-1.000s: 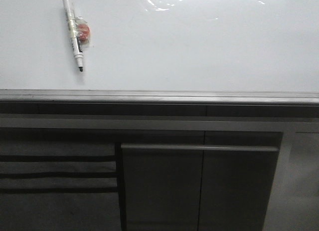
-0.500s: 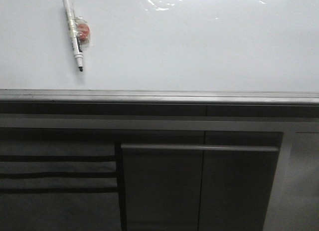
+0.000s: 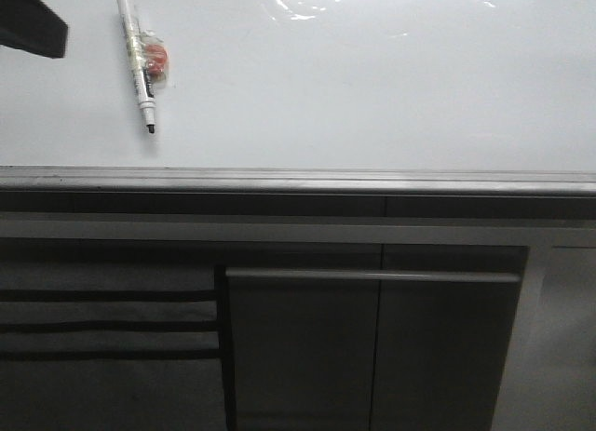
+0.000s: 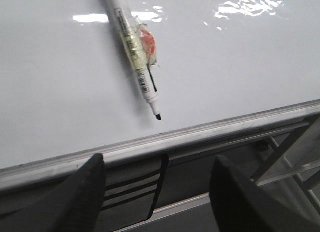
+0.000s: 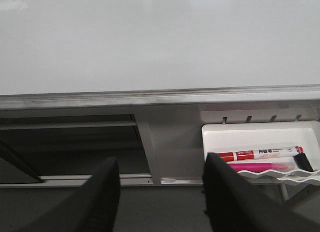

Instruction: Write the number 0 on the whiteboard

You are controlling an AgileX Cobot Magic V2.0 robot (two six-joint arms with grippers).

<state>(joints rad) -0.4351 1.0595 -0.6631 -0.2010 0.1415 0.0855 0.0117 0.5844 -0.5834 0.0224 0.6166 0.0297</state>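
The large glossy white whiteboard (image 3: 372,87) with its grey metal edge strip lay flat above dark grey cabinet fronts (image 3: 372,347), bare of any number 0, and one uncapped black-tipped white marker pen (image 3: 138,59) with an orange tag rested near its left corner. The left gripper (image 4: 157,192), jaws wide and empty, hovered just short of the pen and would best straddle the barrel mid-length before closing. The right gripper (image 5: 160,202) hung equally wide over the edge, beside one white tray (image 5: 212,137) holding two pens, one red and one pink

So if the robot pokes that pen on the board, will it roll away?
Probably not far. The pen is round and the whiteboard looks glossy, so it could slide easily. But a taped-on orange lump on its side would likely stop a full roll. It looks stiff and light, so an easy lift.
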